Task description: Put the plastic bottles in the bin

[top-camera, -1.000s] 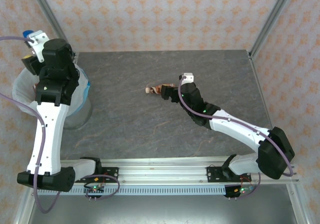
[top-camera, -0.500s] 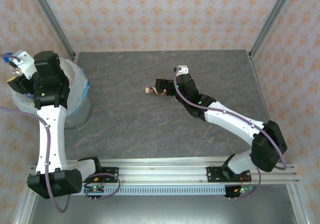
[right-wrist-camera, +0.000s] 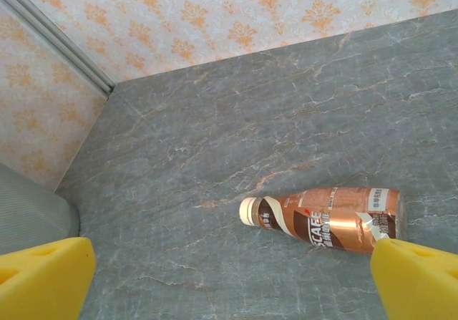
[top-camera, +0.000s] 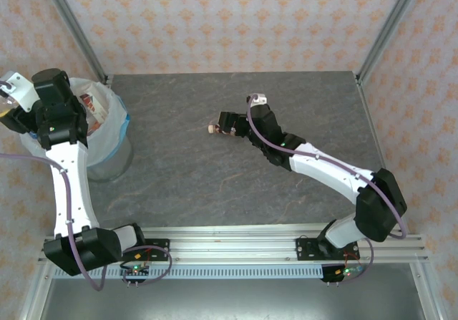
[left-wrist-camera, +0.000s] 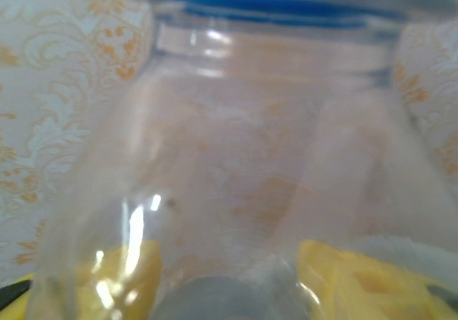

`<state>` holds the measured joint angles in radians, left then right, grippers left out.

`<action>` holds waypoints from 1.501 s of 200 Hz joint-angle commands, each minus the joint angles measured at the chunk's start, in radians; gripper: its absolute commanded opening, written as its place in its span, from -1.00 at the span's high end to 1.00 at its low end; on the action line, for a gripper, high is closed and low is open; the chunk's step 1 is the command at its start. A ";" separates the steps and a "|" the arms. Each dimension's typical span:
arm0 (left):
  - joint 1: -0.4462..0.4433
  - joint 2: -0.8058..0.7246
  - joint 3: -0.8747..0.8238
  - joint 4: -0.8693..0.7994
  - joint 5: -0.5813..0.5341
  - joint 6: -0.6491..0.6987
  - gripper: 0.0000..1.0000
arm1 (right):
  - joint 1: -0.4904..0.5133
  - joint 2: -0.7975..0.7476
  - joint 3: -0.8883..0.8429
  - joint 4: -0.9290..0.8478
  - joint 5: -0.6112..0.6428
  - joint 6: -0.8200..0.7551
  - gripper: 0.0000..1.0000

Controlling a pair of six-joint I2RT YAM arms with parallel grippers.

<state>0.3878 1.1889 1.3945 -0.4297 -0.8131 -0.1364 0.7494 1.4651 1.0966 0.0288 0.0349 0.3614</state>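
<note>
Left gripper [left-wrist-camera: 229, 295] clamps a clear blue-capped bottle [left-wrist-camera: 250, 155] over the left edge of the bin [top-camera: 120, 128]. Right gripper [right-wrist-camera: 232, 263] hovers, jaws wide apart, above the brown bottle [right-wrist-camera: 325, 220] lying mid-table [top-camera: 215, 184].

Brown-labelled bottle [right-wrist-camera: 325, 223], "SCAFE" in white letters on its side, smaller white-panel print unreadable

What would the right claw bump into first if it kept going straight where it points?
Most likely the brown bottle lying on its side on the table. The right gripper is wide open and aimed down at it, the bottle nearer one finger, so it might touch bare table; depth is unclear.
</note>
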 commanded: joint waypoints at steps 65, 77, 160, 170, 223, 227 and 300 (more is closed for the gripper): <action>-0.041 0.005 0.017 0.073 0.166 -0.079 0.05 | -0.002 0.063 0.071 -0.009 -0.034 0.016 -0.99; -0.041 0.000 -0.021 0.142 0.157 -0.067 0.04 | -0.002 0.064 0.070 -0.008 -0.035 0.017 -0.98; -0.014 0.082 -0.031 -0.008 0.012 -0.226 -0.36 | -0.002 0.062 0.065 -0.022 -0.039 0.012 -0.98; -0.013 0.098 -0.003 -0.064 0.010 -0.255 -0.54 | -0.002 0.057 0.062 -0.027 -0.039 0.013 -0.98; -0.019 0.186 0.156 -0.295 0.117 -0.323 -0.97 | -0.002 0.031 0.031 -0.033 0.000 -0.010 -0.98; -0.019 0.186 0.156 -0.300 0.130 -0.324 -0.98 | -0.002 0.031 0.031 -0.037 0.007 -0.015 -0.98; -0.182 0.099 0.084 -0.251 0.525 -0.303 -1.00 | -0.128 0.132 0.131 -0.249 -0.089 -0.231 -0.98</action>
<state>0.2707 1.3464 1.5074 -0.6884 -0.4545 -0.4294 0.6708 1.5562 1.1770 -0.1223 0.0166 0.2794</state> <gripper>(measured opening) 0.999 0.992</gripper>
